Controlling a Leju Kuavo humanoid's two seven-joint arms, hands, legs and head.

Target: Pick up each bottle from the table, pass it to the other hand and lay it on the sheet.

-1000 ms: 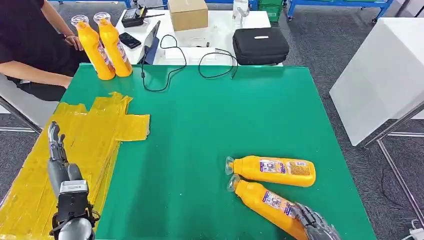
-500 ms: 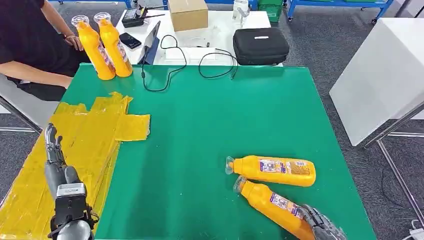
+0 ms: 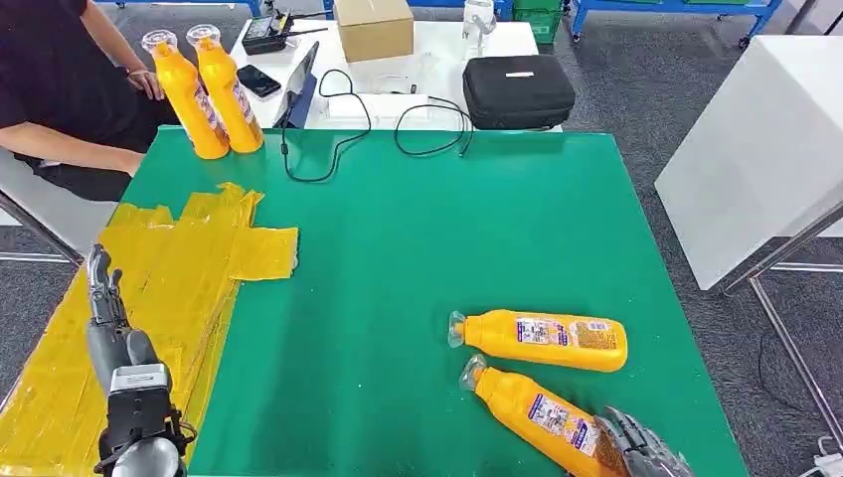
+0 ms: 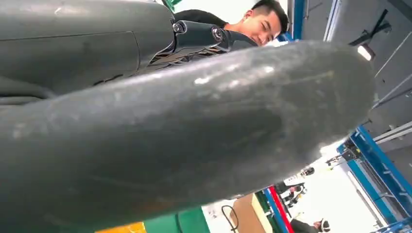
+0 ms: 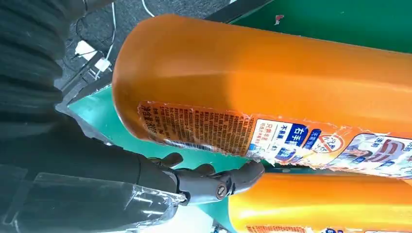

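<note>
Bottles: two lying (image 3: 538,340) on green table (image 3: 418,248), two upright (image 3: 207,91).

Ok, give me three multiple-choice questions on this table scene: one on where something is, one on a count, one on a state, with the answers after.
1. Where do the upright bottles stand?
A. on the yellow sheet
B. at the green table's far left corner
C. on the black case

2. How many orange bottles are there in all?
A. two
B. three
C. four

3. What is the right hand doing?
A. touching the base of the near lying bottle
B. hanging open above the sheet
C. holding a cable

Answers: 1 B, they stand on the green table at its far left corner. 2 C, two upright, two lying. 3 A, its fingers touch the bottle's base.
</note>
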